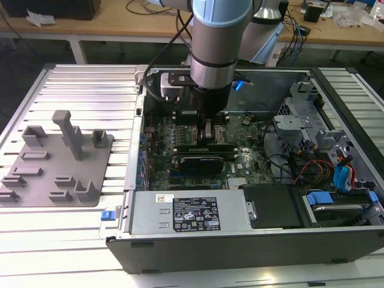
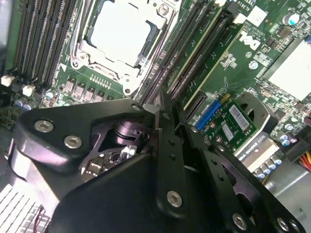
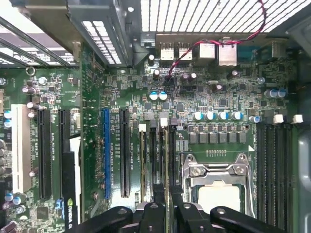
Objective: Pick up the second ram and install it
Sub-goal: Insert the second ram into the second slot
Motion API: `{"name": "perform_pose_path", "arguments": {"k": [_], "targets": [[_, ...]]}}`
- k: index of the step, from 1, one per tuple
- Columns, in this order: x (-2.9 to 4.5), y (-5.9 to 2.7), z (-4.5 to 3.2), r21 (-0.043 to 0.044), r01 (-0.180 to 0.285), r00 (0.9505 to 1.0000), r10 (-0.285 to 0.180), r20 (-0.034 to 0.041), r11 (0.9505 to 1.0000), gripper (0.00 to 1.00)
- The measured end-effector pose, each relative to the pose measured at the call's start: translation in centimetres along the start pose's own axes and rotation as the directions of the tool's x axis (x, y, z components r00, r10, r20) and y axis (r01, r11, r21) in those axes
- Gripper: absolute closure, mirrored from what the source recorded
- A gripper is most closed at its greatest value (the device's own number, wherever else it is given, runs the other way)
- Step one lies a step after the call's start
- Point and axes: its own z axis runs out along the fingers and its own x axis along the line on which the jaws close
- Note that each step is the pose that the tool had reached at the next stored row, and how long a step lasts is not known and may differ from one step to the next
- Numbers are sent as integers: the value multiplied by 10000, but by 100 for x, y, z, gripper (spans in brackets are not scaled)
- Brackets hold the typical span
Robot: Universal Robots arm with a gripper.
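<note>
1. Right now the second ram (image 3: 164,160) stands on edge in a memory slot just beside the CPU socket (image 3: 218,179), seen edge-on in the first wrist view as a thin strip running between the dark slots.
2. The tool (image 3: 166,201) is clenched on it, one finger on either side of the strip; I cannot tell whether the stick is pushed fully home.
3. In the second wrist view the tool's (image 2: 165,114) black fingers meet in a narrow tip over the slots next to the socket (image 2: 121,34).
4. From the exterior view, the arm reaches straight down into the open computer case (image 1: 240,246), the tool (image 1: 207,127) low over the board, just behind a black expansion card (image 1: 204,162).
5. On the counter (image 1: 84,84), well apart on the exterior view's left, lies the grey holder tray (image 1: 54,162).
</note>
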Motion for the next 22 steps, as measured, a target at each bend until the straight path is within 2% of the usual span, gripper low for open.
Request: {"name": "perform_pose_path", "arguments": {"k": [3,5,7,10,11,15,22], "targets": [[-1,-27,-1,-1,-1,10000,1,0,10000,84],[-1,-136,-2,-1,0,10000,0,0,10000,84],[-2,-166,-2,0,1,10000,-1,0,10000,84],[-3,-176,-2,-1,-1,10000,1,-1,10000,84],[-3,-178,-2,0,0,10000,0,0,10000,92],[-26,-179,-1,2,-55,10000,55,1,10000,92],[-19,-179,-1,2,-60,10000,60,1,10000,92]]}}
